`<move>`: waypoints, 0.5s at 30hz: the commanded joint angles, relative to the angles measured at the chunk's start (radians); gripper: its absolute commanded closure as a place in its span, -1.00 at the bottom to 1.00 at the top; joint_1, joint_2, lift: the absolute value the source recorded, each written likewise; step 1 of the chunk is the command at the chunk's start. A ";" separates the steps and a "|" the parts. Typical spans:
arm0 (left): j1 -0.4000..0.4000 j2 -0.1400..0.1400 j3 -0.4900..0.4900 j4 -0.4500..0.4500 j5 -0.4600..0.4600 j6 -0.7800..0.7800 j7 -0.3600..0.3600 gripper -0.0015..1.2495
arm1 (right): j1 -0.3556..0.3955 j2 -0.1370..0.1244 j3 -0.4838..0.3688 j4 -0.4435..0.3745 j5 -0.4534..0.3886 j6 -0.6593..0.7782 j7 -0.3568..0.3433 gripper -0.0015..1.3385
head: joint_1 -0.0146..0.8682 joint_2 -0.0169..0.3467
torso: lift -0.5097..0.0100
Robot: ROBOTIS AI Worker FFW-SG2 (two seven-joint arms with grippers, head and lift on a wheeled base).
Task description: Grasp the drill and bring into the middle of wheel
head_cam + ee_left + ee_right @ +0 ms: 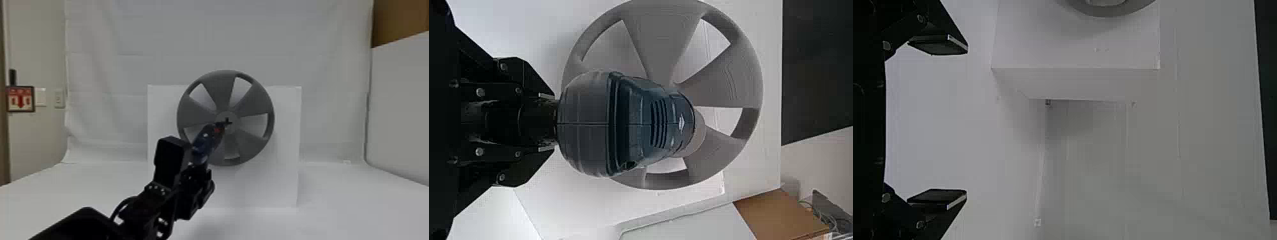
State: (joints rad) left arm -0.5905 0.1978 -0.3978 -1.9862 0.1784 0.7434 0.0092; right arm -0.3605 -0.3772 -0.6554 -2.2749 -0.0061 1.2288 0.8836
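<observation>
On a white counter (pixel 338 198) stands a white box (pixel 284 182), a gray, five-spoked wheel (pixel 220 89) upright at its front. The right hand (pixel 967 122) has its fingers wide apart. The left hand (pixel 199 167) is clamped on a dark blue drill (pixel 205 142), its tip before the wheel's middle; contact is unclear.

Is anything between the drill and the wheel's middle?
Nothing visible is. The left gripper holds the drill, whose tip shows against the middle of the wheel in the head view; whether it touches, I can't tell.
</observation>
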 commanded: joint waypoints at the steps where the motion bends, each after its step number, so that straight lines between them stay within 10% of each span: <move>1: -0.003 -0.003 0.002 0.014 -0.004 -0.002 0.000 0.93 | 0.000 0.000 0.000 0.000 0.000 0.001 0.000 -0.60 | -0.85 -0.74 | -0.59; 15: -0.005 -0.003 0.002 0.015 -0.011 -0.004 -0.005 0.93 | 0.000 0.000 -0.001 0.000 0.000 0.001 0.000 -0.60 | -0.85 -0.74 | -0.59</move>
State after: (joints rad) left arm -0.5957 0.1940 -0.3958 -1.9711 0.1684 0.7394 0.0046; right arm -0.3605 -0.3774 -0.6563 -2.2749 -0.0061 1.2303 0.8836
